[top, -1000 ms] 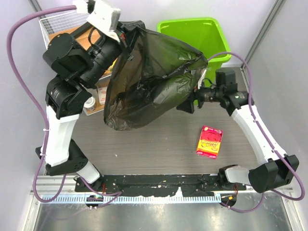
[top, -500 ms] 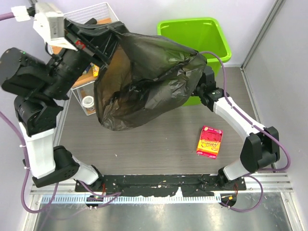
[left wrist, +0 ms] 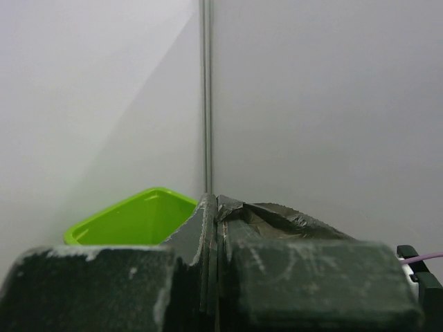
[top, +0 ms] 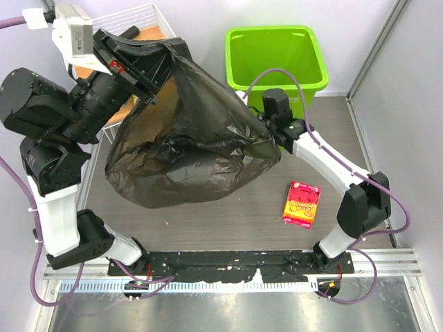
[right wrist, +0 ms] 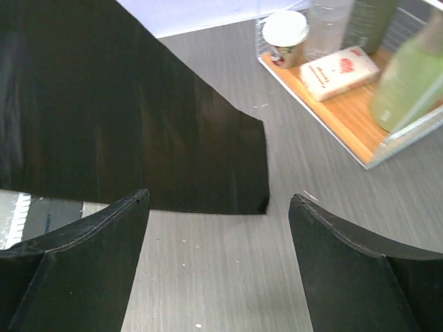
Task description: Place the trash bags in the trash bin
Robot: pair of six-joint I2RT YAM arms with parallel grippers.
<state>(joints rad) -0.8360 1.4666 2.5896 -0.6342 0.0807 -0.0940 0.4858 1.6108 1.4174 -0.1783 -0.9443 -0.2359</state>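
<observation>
The trash bag (top: 194, 145) is a big glossy black sack that hangs over the table's left half. My left gripper (top: 165, 54) is raised at the back left and shut on the bag's top edge. In the left wrist view the black film (left wrist: 277, 214) is pinched between the shut jaws of the left gripper (left wrist: 218, 238). The lime-green trash bin (top: 277, 55) stands at the back, right of the bag, and also shows as a green corner (left wrist: 131, 221). My right gripper (right wrist: 219, 197) is open and empty, well above the table. The bag's lower corner (right wrist: 104, 117) hangs just ahead of it.
A red snack packet (top: 301, 203) lies on the table right of centre. At the back left a wire basket (top: 142, 15) and a tray hold a cup (right wrist: 285, 28), a red-and-white packet (right wrist: 342, 69) and a green bottle (right wrist: 408, 76). Walls close in both sides.
The left arm has lifted the bag's edge up and to the left. The bag has swung off the bin's front and sagged left. The right arm has moved in under the bag's right side, still open.
</observation>
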